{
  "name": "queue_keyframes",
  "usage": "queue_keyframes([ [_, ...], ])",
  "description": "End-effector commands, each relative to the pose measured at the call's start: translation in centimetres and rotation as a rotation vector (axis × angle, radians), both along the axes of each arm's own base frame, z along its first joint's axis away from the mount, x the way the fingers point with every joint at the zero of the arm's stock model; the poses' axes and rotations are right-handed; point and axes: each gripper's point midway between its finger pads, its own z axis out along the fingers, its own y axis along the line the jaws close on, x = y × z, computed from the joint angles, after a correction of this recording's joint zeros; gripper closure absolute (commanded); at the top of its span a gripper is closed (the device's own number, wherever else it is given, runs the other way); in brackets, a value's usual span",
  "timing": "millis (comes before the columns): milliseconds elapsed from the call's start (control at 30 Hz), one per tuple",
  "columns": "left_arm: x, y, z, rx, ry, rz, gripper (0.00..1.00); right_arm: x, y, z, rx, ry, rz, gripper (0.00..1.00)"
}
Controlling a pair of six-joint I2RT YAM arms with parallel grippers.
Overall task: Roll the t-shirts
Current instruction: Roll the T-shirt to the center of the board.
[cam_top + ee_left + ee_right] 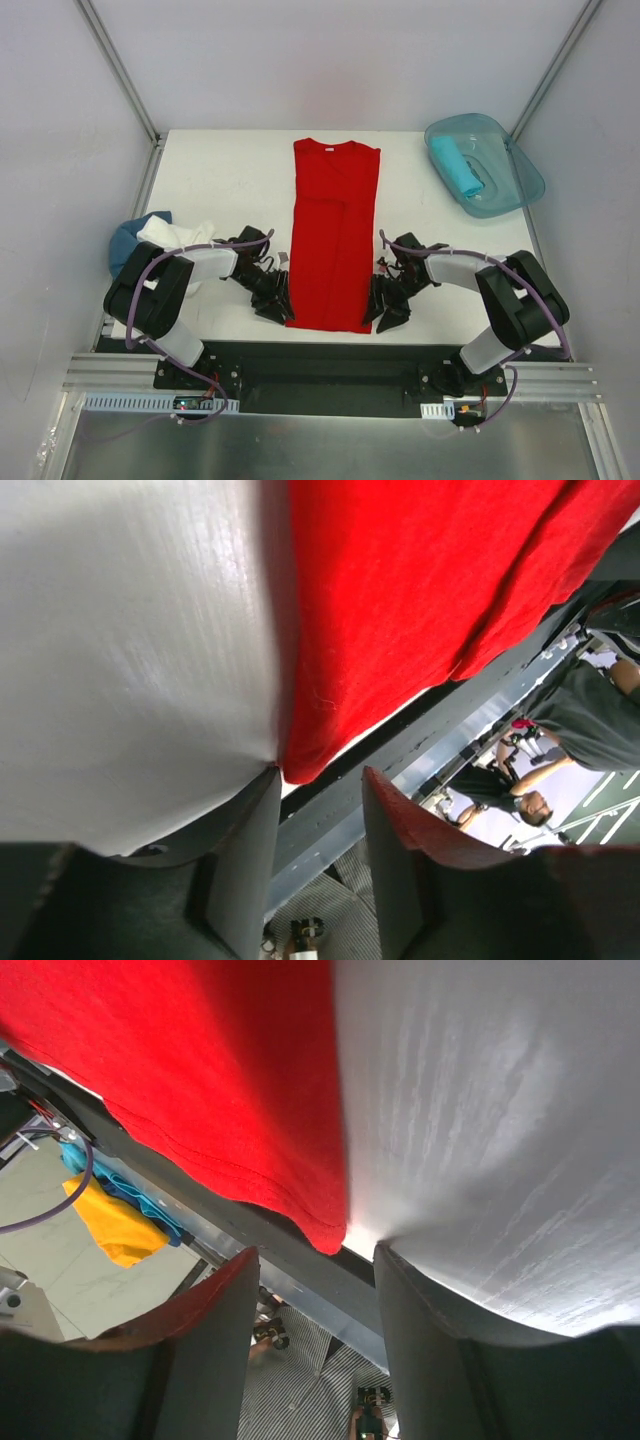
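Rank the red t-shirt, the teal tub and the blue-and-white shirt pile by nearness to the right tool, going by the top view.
1. red t-shirt: table centre, its near corner at the right tool.
2. teal tub: far right corner.
3. blue-and-white shirt pile: left edge.

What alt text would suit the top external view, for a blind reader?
A red t-shirt, folded into a long strip, lies on a white table; the left gripper and right gripper flank its near corners.

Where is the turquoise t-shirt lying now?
In the top view, the rolled turquoise t-shirt lies inside the teal plastic tub at the far right corner of the table, right of the red t-shirt.
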Motion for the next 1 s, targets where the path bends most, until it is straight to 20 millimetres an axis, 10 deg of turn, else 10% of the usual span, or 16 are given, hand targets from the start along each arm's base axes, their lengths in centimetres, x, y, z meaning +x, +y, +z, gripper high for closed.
queue_keyframes([
  [0,-0.3,1.1,-1.9,0.085,-0.015,0.002,0.64,0.0,-1.7,-2.2,-0.129,-0.035,-0.007,0.49],
  [333,0.0,0.8,-1.9,0.074,-0.017,-0.009,0.78,1.2,-0.1,-2.6,-0.058,-0.107,0.035,0.66],
  [600,0.6,0.5,-1.1,0.046,-0.056,-0.018,1.00,0.7,0.6,-1.7,0.011,-0.159,0.095,0.99],
  [967,2.8,-0.6,2.6,-0.042,-0.192,-0.010,1.00,1.5,0.6,2.2,0.078,-0.253,0.110,0.99],
])
